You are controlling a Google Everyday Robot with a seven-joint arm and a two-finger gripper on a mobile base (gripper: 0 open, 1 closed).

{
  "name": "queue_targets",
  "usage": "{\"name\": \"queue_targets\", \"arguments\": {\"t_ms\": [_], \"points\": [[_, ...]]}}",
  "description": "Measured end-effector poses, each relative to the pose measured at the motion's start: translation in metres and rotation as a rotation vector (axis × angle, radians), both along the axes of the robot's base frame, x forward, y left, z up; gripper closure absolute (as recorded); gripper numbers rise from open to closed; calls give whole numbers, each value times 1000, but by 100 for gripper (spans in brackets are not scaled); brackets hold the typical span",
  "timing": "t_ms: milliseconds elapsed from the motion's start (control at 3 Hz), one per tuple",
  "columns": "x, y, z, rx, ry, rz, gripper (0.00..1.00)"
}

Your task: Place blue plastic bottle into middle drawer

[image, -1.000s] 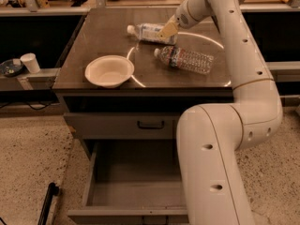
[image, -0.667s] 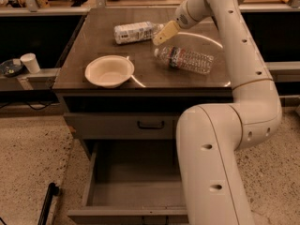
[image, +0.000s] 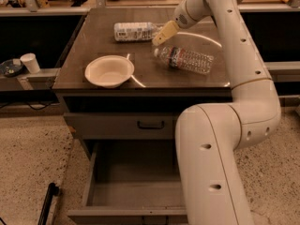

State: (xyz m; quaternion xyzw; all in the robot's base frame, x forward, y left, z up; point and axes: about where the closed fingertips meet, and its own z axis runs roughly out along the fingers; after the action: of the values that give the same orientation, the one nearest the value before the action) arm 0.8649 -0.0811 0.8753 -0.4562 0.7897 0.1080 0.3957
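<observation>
The blue bottle [image: 133, 31] lies on its side at the back of the table [image: 84, 46], its cap end just beside my gripper [image: 157, 38]. Whether my gripper is spread or pressed together, I cannot tell. The middle drawer [image: 136, 192] stands open below.

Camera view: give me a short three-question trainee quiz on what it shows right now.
1. True or false: the white-capped blue plastic bottle with a pale-blue label lies inside the open, wide grey middle drawer.
2. Which of these is the gripper nearest to? A. the round white bowl; B. the blue plastic bottle; C. the black drawer handle.
3. Fill in: the clear ribbed plastic bottle lies on its ___ on the dark tabletop.

Key: 1 false, it lies on the tabletop; 2 B; 3 side.
</observation>
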Motion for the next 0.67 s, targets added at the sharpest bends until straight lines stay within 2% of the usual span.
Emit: {"name": "queue_targets", "arguments": {"t_ms": [333,667], "points": [[-7,24,-1,1,-20,109,0],[-13,40,-6,11,-34,184,0]]}}
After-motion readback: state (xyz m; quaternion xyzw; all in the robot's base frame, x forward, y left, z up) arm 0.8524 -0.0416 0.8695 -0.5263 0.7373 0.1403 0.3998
